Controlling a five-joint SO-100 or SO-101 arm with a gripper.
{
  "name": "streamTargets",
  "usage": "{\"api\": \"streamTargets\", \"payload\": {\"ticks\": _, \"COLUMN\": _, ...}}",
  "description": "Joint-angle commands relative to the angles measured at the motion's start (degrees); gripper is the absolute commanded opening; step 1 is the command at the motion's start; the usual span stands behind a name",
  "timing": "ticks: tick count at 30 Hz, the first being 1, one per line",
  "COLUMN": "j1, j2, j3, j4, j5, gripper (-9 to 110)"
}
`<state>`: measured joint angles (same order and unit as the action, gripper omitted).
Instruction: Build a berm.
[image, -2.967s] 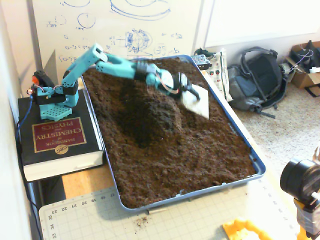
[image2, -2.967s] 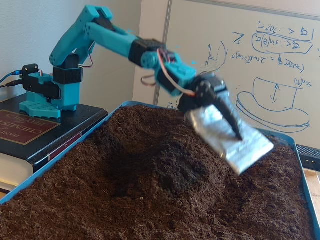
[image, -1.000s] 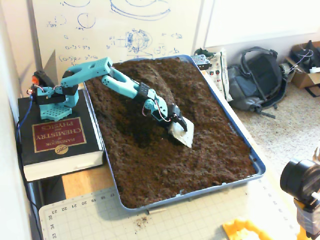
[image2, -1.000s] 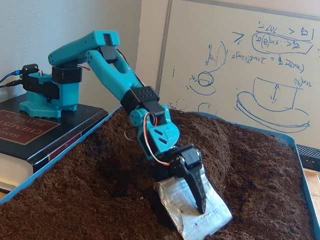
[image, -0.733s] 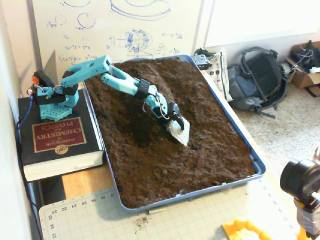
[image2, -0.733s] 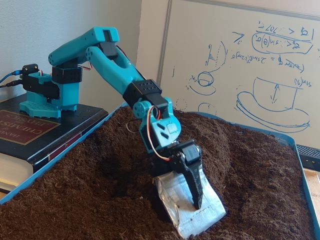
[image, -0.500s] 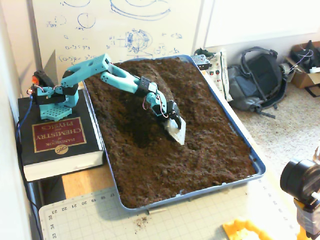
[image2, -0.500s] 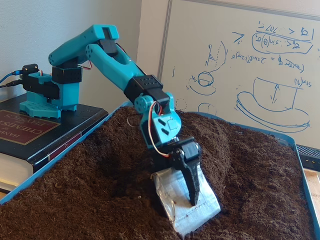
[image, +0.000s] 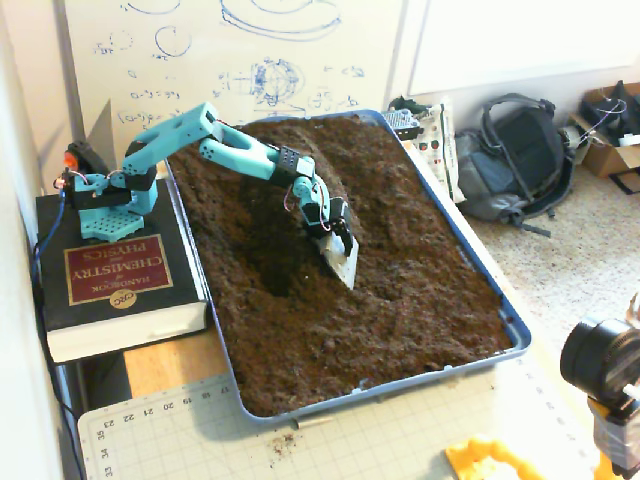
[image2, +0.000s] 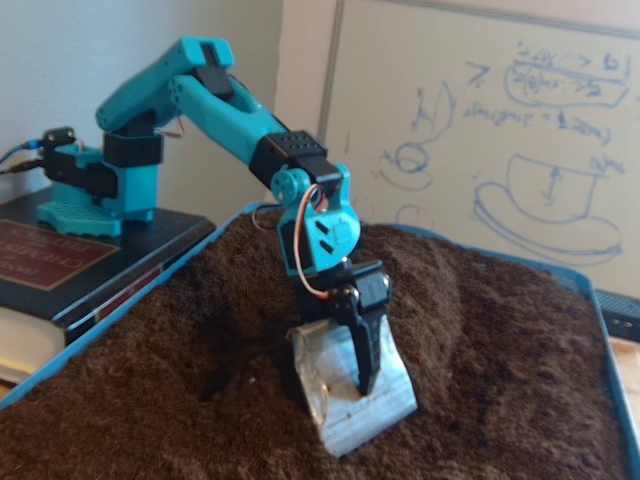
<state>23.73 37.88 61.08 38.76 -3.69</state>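
Fixed views, both: my gripper (image: 343, 252) (image2: 362, 385), clamped on a silver blade (image: 345, 262) (image2: 350, 398), has swung left since a second ago. Berm (image: 325, 195): frame centre, long axis upper left to lower right. Dark trough (image: 270, 245) alongside; blue tray (image: 480, 280); book (image: 115, 285) under my base.

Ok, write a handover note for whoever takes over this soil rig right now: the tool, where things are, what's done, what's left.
Tool: shut on the silver blade, which stands with its lower edge dug into the soil, near the middle of the blue tray.
Berm: a raised ridge of soil running from the tray's far end toward its middle, just right of the blade in the higher fixed view. A darker trough lies left of the blade.
Done: the ridge is partly heaped.
Left: probably more pushes to raise and lengthen it; the near half of the tray looks flat.
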Motion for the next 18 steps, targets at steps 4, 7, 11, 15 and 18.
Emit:
{"api": "streamTargets", "payload": {"ticks": 4, "j1": -2.55, "j2": 13.01, "j3": -0.79, "j4": 0.18, "j5": 1.14, "gripper": 0}}
{"api": "streamTargets", "payload": {"ticks": 7, "j1": -2.72, "j2": 18.28, "j3": -0.79, "j4": -5.45, "j5": 4.66, "gripper": 0}}
{"api": "streamTargets", "payload": {"ticks": 11, "j1": -2.72, "j2": 24.87, "j3": -0.35, "j4": -11.07, "j5": 10.37, "gripper": 0}}
{"api": "streamTargets", "payload": {"ticks": 15, "j1": -4.92, "j2": 31.82, "j3": 0.44, "j4": -7.73, "j5": 11.16, "gripper": 0}}
{"api": "streamTargets", "payload": {"ticks": 18, "j1": -6.86, "j2": 36.56, "j3": 0.44, "j4": 0.09, "j5": 11.16, "gripper": 0}}
